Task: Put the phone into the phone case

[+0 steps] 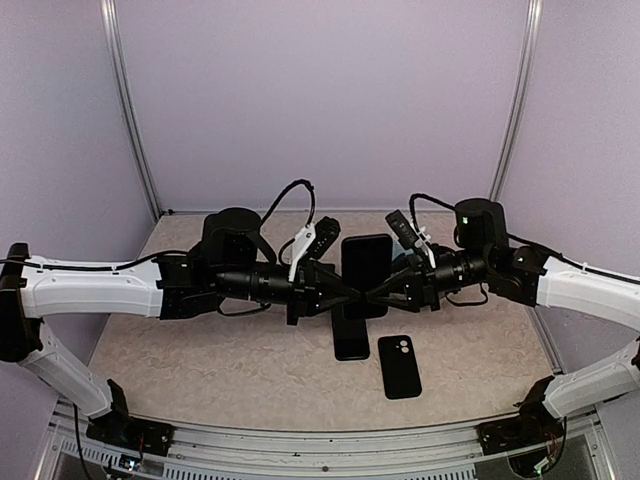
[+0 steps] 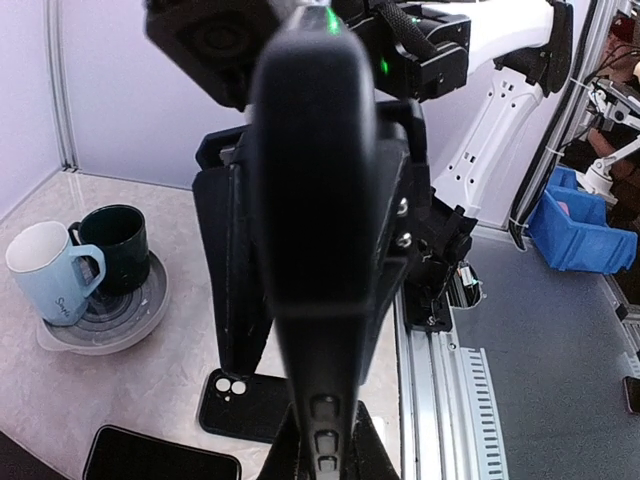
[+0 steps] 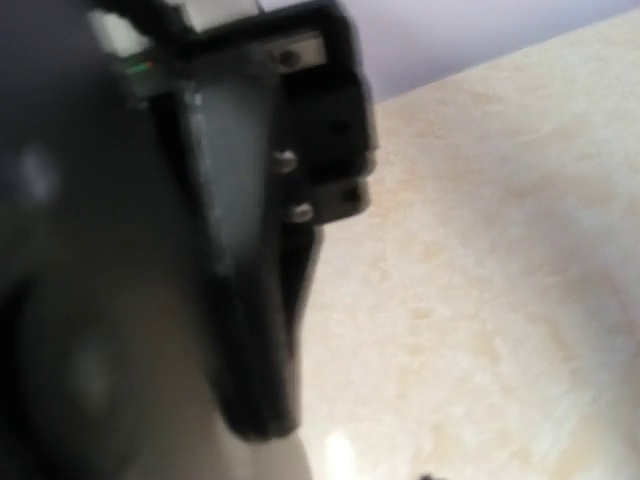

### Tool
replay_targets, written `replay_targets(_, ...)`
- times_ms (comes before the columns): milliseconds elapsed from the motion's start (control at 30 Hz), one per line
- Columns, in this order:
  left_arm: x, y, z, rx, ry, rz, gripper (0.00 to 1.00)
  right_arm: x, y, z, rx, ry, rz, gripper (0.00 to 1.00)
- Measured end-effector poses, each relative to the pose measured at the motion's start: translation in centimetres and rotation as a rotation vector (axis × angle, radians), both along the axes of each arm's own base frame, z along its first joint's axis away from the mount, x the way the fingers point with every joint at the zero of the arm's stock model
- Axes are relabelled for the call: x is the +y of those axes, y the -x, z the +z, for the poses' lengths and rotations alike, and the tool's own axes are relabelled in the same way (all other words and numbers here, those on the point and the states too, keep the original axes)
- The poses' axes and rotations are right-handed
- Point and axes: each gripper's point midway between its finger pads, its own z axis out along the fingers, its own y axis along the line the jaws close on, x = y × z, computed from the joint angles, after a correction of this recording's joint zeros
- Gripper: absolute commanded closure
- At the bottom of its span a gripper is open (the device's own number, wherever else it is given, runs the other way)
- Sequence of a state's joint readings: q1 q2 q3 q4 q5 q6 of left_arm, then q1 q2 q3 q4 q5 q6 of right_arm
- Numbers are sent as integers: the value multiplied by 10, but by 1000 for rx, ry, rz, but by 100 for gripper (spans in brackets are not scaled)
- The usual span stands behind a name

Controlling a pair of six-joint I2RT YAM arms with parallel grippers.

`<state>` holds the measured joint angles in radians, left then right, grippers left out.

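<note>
A black phone case [image 1: 366, 262] is held upright above the table middle, pinched in my left gripper. My left gripper [image 1: 338, 294] grips its left side and my right gripper [image 1: 388, 290] is closing on its right side. In the left wrist view the case [image 2: 315, 200] is edge-on with three moulded button bumps, and my left gripper [image 2: 328, 445] is shut on its edge. A black phone [image 1: 351, 340] lies flat below it, also in the left wrist view [image 2: 160, 460]. A second black slab with a camera cutout [image 1: 400, 366] lies to its right. The right wrist view is blurred.
A light blue mug [image 2: 45, 275] and a dark green mug [image 2: 115, 240] stand on a grey round tray [image 2: 130, 315] in the left wrist view. An aluminium rail [image 2: 440, 400] runs along the table's near edge. A blue bin [image 2: 590, 230] sits beyond it.
</note>
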<state>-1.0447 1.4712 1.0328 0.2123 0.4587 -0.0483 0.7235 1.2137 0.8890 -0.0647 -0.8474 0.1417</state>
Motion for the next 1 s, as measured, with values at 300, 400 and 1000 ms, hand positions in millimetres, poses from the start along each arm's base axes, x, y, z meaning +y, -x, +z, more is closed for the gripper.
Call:
replay_targets(300, -1, 3, 4, 48, 24, -22, 100, 0, 11, 17, -14, -116, 45, 55)
replay_targets(400, -2, 7, 1, 46, 16, -36, 100, 0, 10, 21, -5, -126, 36, 70)
replay_targets(1000, -2, -17, -50, 110, -92, 112, 18, -26, -34, -46, 296, 121, -265, 100)
